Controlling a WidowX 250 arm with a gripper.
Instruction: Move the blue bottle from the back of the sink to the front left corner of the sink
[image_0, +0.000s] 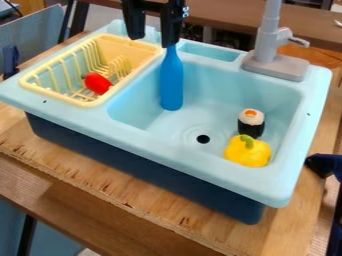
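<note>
1. We see a blue bottle (172, 82) upright in the left part of the light-blue sink basin (267, 90), its upper end just at one finger of the black gripper (153, 41); we cannot tell whether they touch.
2. We see the jaws wide apart, with nothing gripped between them.
3. To the bottle's right, beyond the dark drain hole (202, 139), we find a sushi roll (251, 123) and, just in front of it, a yellow bell pepper (248, 151).
4. Left of the basin, our yellow dish rack (88, 104) holds a red toy vegetable (97, 83).
5. Behind the basin we see a gray faucet (268, 40); the sink sits on a wooden counter (100, 187).
</note>
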